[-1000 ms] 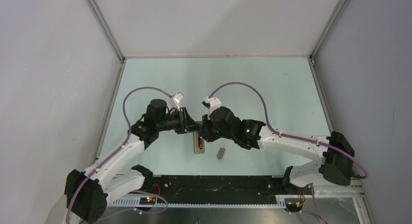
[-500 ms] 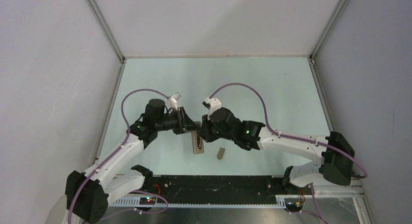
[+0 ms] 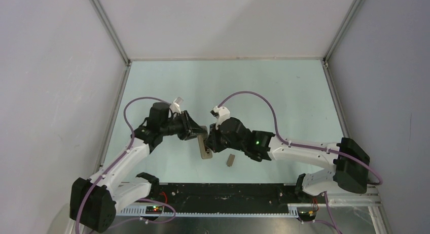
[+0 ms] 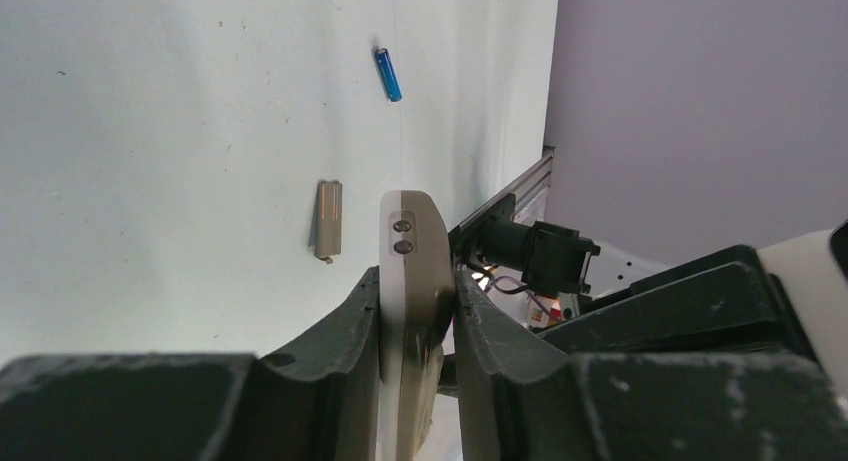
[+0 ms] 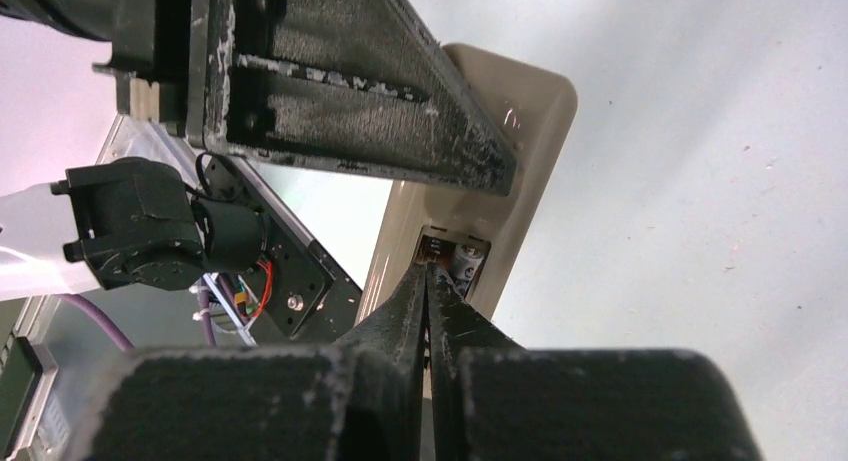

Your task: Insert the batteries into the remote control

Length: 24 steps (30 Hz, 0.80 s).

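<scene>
Two-finger left hand (image 4: 417,291) clamps remote control (image 4: 404,231) edgewise; right hand (image 5: 427,281) shut, empty, tips at battery bay (image 5: 452,254)

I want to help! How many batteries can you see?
2: a blue battery lying on the table and another inside the remote control.

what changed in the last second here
The left wrist rolled and dipped slightly toward the near edge, tilting the remote clamped in the left fingers. The right arm eased left and nearer, its shut right fingers now at the remote's open battery bay. Nothing was taken or let go. The cover piece stayed put.
</scene>
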Each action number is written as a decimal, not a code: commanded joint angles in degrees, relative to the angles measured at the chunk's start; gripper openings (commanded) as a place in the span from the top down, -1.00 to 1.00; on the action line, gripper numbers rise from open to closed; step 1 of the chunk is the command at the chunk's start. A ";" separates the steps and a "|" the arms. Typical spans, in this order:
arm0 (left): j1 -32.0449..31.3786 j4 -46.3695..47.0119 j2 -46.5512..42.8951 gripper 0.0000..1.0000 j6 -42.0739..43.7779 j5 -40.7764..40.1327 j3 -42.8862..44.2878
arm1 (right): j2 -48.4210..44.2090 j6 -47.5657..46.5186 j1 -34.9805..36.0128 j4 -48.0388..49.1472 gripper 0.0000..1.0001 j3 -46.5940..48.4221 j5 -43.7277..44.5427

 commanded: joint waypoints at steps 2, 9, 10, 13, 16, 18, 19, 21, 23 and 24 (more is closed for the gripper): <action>0.48 7.36 -1.49 1.00 -8.13 6.16 4.69 | 0.72 0.93 1.44 -0.65 0.92 -2.15 -2.03; 1.01 7.34 -1.77 1.00 -8.16 6.57 5.26 | -0.57 0.88 1.41 1.16 0.92 -2.79 -2.45; 1.01 7.37 -1.77 1.00 -7.76 6.56 5.27 | -0.87 0.84 1.26 1.49 0.92 -2.74 -2.61; 1.01 7.11 -1.58 1.00 -6.54 6.52 4.96 | -2.95 1.48 0.57 3.10 0.90 -2.73 -3.95; 1.02 6.64 -1.11 1.00 -4.96 6.43 4.45 | -4.84 1.92 -0.36 4.02 0.72 -2.31 -5.41; 0.95 6.27 -0.79 1.00 -4.07 6.24 4.02 | -6.00 2.31 -0.86 3.64 0.55 -1.26 -7.64; 1.00 6.12 -0.67 1.00 -3.52 6.19 3.75 | -6.88 2.63 -1.20 3.62 0.51 -0.63 -8.01; 1.01 5.87 -0.37 1.00 -2.91 6.15 3.36 | -8.06 2.97 -1.78 3.75 0.41 -0.08 -8.61; 1.02 5.58 -0.16 1.00 -2.30 6.18 3.15 | -8.93 3.05 -2.24 3.54 0.37 0.33 -8.69; 1.02 5.37 -0.12 1.00 -2.12 6.24 3.20 | -9.18 3.08 -2.46 3.20 0.34 0.43 -8.56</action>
